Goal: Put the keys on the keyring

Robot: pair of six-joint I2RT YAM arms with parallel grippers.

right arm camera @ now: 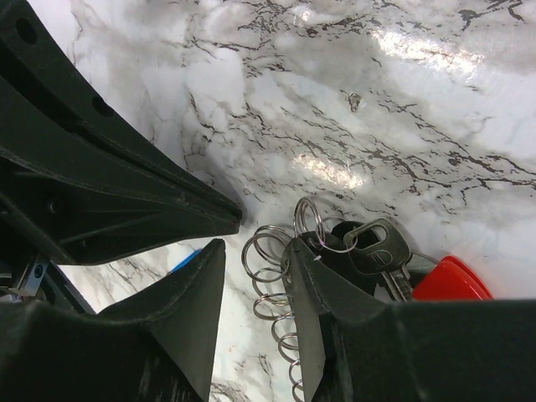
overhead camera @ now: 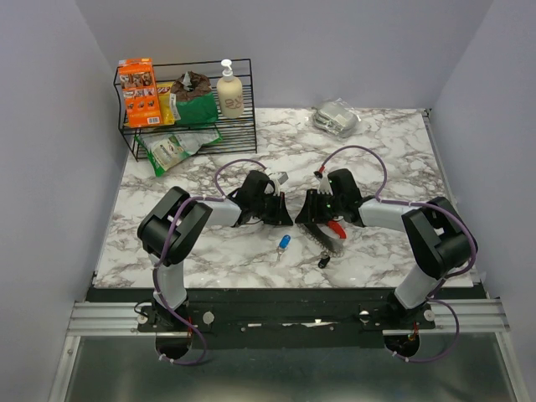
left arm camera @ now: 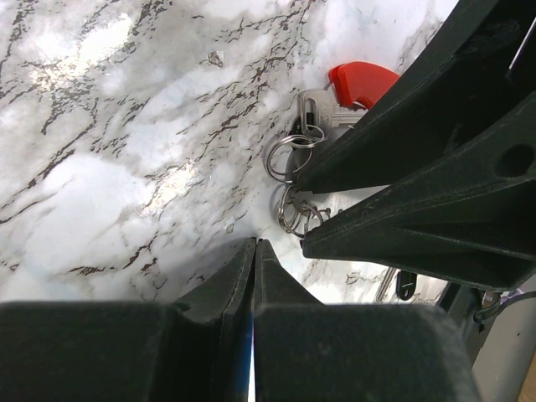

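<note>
At centre-left of the overhead view, the left gripper reaches in over the marble table. Its own wrist view shows its fingers pressed together with nothing visibly between them. Just below it, the blue-headed key lies loose on the marble, near the keyring but not touching it.

Right of centre, the right gripper is down on the keyring. Its jaws stand apart and straddle the chain of small rings, and I can't tell whether they actually pinch it. To the right of that, a silver key already sits among the rings. The red carabiner clip pokes out at the lower right edge.

The step in hand looks like steadying the ring so the next key can be threaded on. The next move probably falls to the left gripper: open, pick the blue key up by its head, and line its hole up with a split ring. That will be fiddly, because the rings are small and the two claws are crowded together.
</note>
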